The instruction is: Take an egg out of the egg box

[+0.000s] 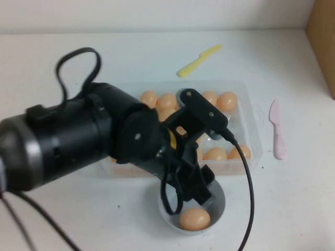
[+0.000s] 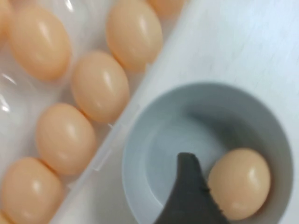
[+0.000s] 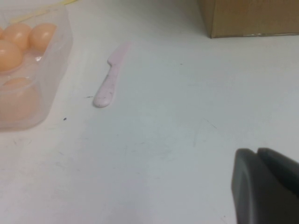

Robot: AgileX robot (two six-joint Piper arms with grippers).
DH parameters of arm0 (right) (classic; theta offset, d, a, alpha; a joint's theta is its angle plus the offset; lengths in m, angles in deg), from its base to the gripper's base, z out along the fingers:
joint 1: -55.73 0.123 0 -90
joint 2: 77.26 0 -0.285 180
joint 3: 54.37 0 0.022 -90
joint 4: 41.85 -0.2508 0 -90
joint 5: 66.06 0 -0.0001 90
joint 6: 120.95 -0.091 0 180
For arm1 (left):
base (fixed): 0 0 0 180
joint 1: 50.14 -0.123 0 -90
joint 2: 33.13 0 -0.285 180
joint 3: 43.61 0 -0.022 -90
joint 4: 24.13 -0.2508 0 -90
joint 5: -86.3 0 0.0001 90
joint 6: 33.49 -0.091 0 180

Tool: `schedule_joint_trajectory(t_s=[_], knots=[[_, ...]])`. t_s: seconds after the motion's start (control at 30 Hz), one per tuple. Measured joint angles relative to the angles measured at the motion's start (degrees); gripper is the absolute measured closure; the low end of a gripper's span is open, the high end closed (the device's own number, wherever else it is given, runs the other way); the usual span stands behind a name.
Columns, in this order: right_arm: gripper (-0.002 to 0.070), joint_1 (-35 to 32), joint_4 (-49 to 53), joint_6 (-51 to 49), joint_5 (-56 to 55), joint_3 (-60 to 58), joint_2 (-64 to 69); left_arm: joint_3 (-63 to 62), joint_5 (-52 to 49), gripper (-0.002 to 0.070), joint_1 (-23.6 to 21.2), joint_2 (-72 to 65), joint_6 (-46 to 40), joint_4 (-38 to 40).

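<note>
The clear plastic egg box (image 1: 252,123) holds several peach-orange eggs (image 1: 226,100) and sits mid-table; my left arm hides part of it. One egg (image 1: 194,219) lies in the round grey-blue bowl (image 1: 220,201) just in front of the box. My left gripper (image 1: 196,201) hangs over the bowl, open. In the left wrist view one dark finger (image 2: 189,191) shows above and next to that egg (image 2: 239,184) inside the bowl (image 2: 140,154), beside the box (image 2: 135,100); the other finger is out of view. My right gripper (image 3: 257,151) is shut and empty over bare table, right of the box (image 3: 51,60).
A yellow plastic knife (image 1: 199,60) lies behind the box. A pink plastic knife (image 1: 277,129) lies to its right, also in the right wrist view (image 3: 111,77). A cardboard box (image 1: 322,42) stands at the far right edge (image 3: 247,16).
</note>
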State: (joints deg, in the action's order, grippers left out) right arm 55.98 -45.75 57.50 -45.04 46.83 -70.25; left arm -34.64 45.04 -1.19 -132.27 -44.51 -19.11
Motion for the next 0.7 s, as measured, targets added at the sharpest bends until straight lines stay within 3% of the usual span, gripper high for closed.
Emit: schedule_joint_trajectory(t_s=[0.1, 0.33, 0.47, 0.7], knots=[[0.0694, 0.0, 0.0, 0.0, 0.0, 0.0, 0.0, 3.9, 4.6, 0.0316, 0.0, 6.0, 1.4, -0.5], [0.0694, 0.0, 0.0, 0.0, 0.0, 0.0, 0.0, 21.0, 19.4, 0.0626, -0.1, 21.0, 2.0, -0.5], [0.0694, 0.0, 0.0, 0.0, 0.0, 0.0, 0.0, 27.6, 21.8, 0.0666, -0.1, 29.6, 2.3, -0.5], [0.0694, 0.0, 0.0, 0.0, 0.0, 0.0, 0.0, 28.6, 20.3, 0.0676, -0.1, 43.4, 3.8, -0.5]])
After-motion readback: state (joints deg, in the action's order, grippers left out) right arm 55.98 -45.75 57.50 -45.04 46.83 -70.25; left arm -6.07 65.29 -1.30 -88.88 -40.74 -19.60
